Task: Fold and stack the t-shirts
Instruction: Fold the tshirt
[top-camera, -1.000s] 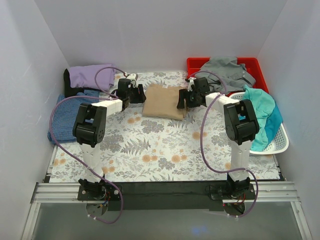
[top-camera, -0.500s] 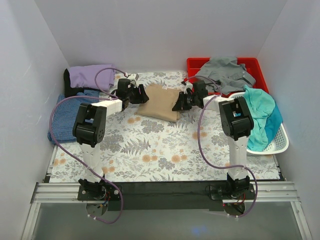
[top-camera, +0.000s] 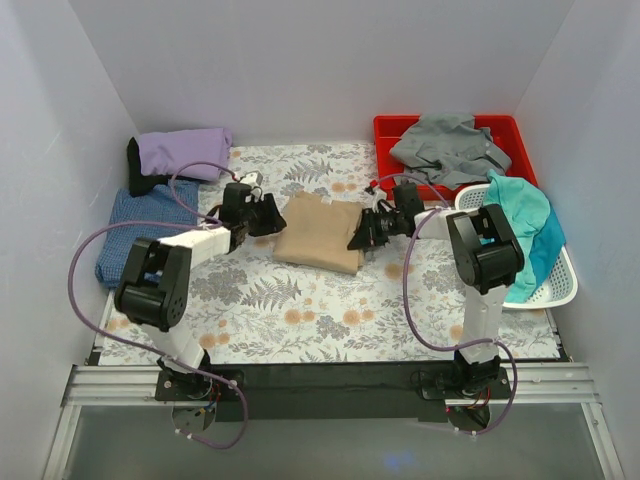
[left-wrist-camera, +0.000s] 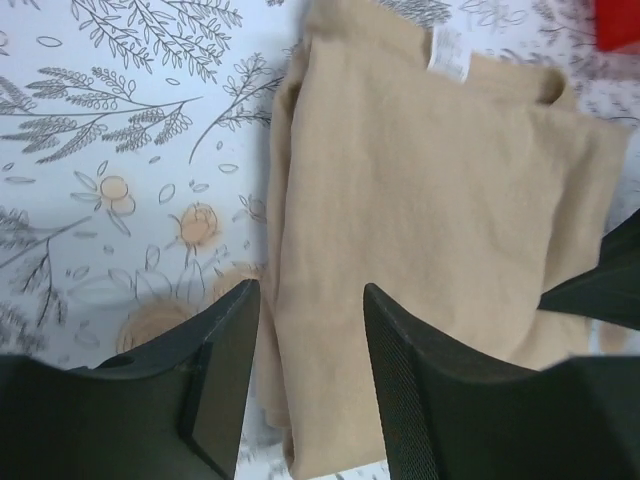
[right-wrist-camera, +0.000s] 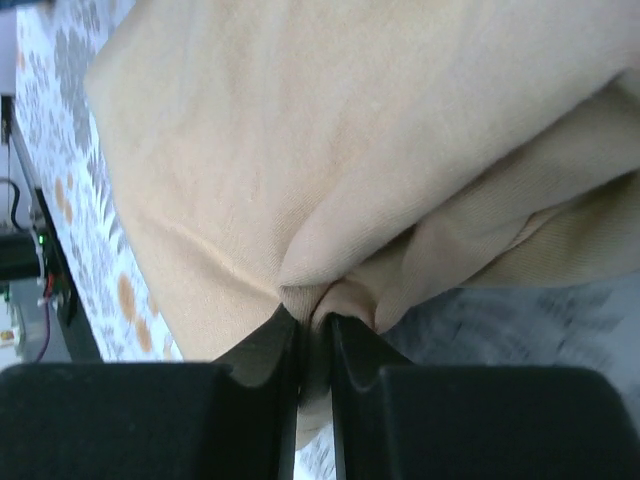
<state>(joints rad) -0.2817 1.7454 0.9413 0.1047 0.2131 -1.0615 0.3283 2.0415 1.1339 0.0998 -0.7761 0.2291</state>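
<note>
The tan t-shirt (top-camera: 320, 232) lies folded in a rectangle mid-table, with a white label (left-wrist-camera: 446, 53) at its far edge. My right gripper (top-camera: 361, 239) (right-wrist-camera: 315, 330) is shut on a pinched fold of that shirt's right edge. My left gripper (top-camera: 272, 217) (left-wrist-camera: 310, 375) stands open, and the shirt's left edge lies flat between its fingers (left-wrist-camera: 225, 370). A lavender t-shirt (top-camera: 185, 152) sits folded at the back left. In front of it lies a textured blue one (top-camera: 122, 238). A grey t-shirt (top-camera: 448, 145) and a teal one (top-camera: 524, 222) lie crumpled at the right.
The grey shirt fills a red bin (top-camera: 388, 127) at the back right. The teal one hangs over a white basket (top-camera: 561, 288) at the right edge. A floral cloth (top-camera: 300, 300) covers the table. White walls close in the left, back and right.
My right gripper has shut on the tan shirt's right edge. Both grippers and the shirt have come nearer to the front, and the left arm's elbow has swung left and down.
</note>
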